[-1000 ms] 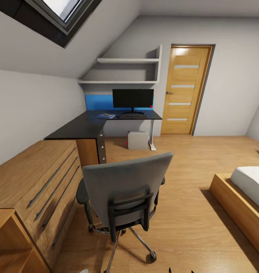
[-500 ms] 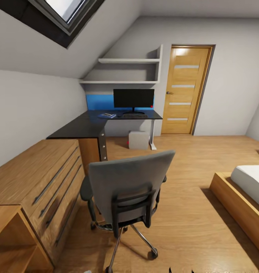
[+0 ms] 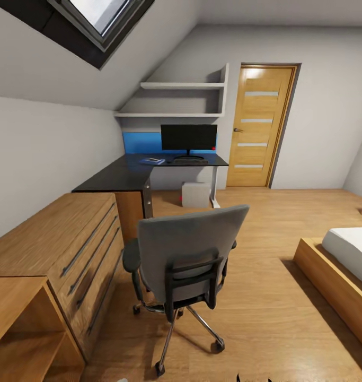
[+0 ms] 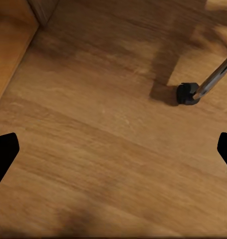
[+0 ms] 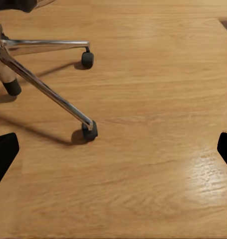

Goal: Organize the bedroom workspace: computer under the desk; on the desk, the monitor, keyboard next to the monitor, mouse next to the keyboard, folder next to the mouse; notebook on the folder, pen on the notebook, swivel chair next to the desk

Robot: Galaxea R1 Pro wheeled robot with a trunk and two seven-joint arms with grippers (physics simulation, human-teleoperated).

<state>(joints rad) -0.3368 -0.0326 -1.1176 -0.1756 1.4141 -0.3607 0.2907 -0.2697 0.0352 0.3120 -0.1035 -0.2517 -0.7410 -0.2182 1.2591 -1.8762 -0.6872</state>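
**Chair sliding rightward in view as the robot backs away from it**

Across the head-view pictures the whole scene is shifting: the swivel chair (image 3: 188, 265) is sitting further right and higher than a second ago, and the wooden drawer chest (image 3: 59, 254) is taking up more of the left side, so the camera is moving, not the furniture.

The chair is standing on the wood floor (image 3: 265, 313) with its grey back turned to the robot, just beside the chest and well short of the desk (image 3: 122, 175). On that surface the monitor (image 3: 188, 138) is standing upright, the keyboard (image 3: 190, 158) is lying in front of it, and the blue folder (image 3: 151, 161) is lying to its left with something small on top. The computer (image 3: 196, 194) is sitting under the surface.

The chair is likely rolling freely on its castors (image 5: 89, 131) and swivelling if pushed off-centre; the stiff backrest frame or a black armrest (image 3: 130, 260) is looking like the best hold.

Both the left gripper (image 4: 113, 149) and the right gripper (image 5: 113, 149) are hanging over bare floor with jaws spread wide, holding nothing.
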